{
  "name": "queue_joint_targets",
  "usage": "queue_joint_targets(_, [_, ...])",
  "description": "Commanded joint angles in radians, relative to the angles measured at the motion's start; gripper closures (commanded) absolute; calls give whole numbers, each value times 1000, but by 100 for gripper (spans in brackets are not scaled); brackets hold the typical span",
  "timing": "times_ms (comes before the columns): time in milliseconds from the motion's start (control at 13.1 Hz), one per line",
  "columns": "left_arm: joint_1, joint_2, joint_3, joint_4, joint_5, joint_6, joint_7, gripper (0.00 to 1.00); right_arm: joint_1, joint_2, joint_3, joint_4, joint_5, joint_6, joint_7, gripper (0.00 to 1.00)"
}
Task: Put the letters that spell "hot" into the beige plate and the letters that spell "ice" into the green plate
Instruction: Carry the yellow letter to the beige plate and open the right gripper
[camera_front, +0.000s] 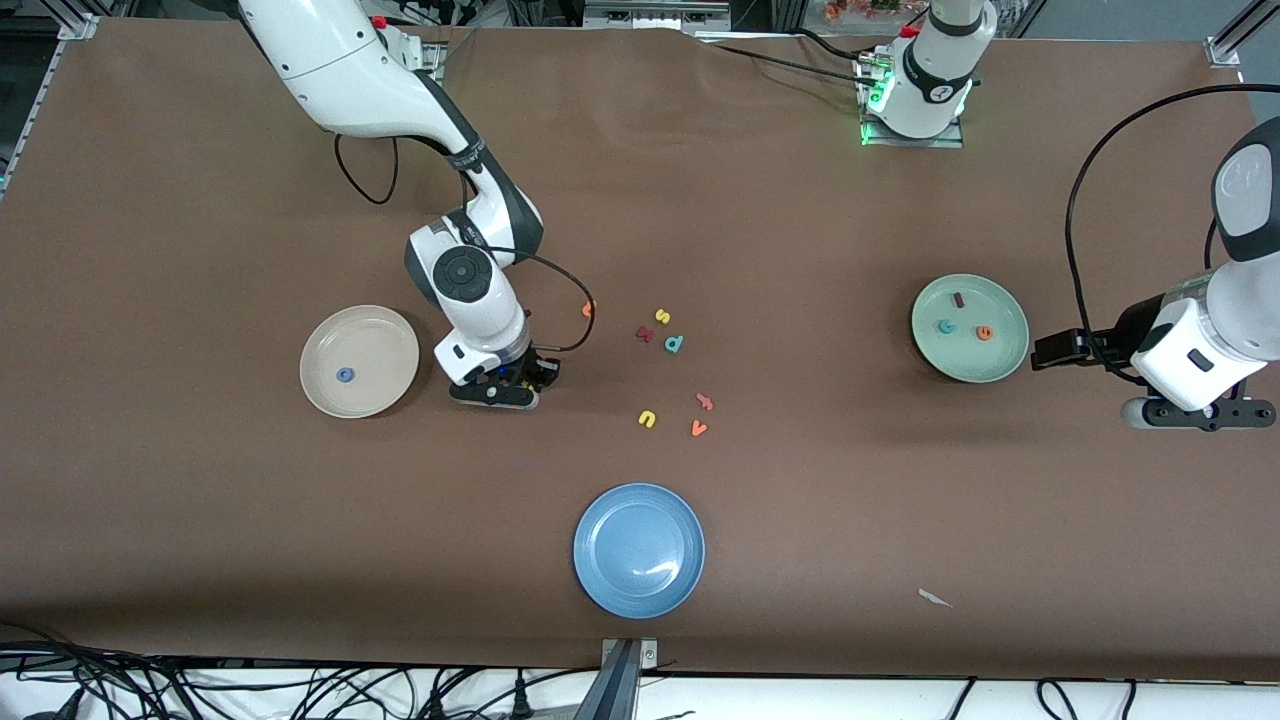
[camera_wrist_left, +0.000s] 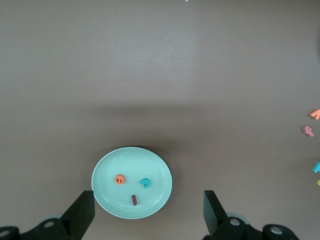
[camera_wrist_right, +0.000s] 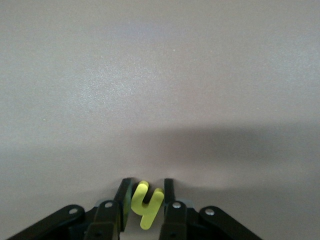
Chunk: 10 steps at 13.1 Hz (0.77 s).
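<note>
My right gripper is low over the table beside the beige plate, shut on the yellow "h", which sits between its fingers. A blue "o" lies in the beige plate. The orange "t" lies on the table by the right arm's cable. The green plate holds the dark red "i", the teal "c" and the orange "e". My left gripper waits open and empty, raised beside the green plate.
Loose letters lie mid-table: a yellow "s", a dark red letter, a teal "p", a yellow "u", a pinkish letter and an orange "v". A blue plate sits nearest the front camera.
</note>
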Motion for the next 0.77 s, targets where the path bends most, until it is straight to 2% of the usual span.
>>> queue_joint_targets(0, [2,-23,2,-28,-26,12,19,0,10,-68,2,-43,5,-55,-7,96])
queue_joint_targets(306, [-1,-17,2,-21,-28,12,16,0,-34,-219,2,-60,8,-306,-148,96])
queue_joint_targets(536, [-1,-14,4,-21,-26,14,16,0,-122,-288,0,-121,21,-347,-340,96])
queue_joint_targets(613, [-1,-14,4,-21,-26,14,16,0,-149,-289,-12,-135,21,-347,-407,96])
queue_joint_targets(689, [-1,-11,4,-21,-26,14,16,0,-159,-286,-55,-145,19,-338,-500,96])
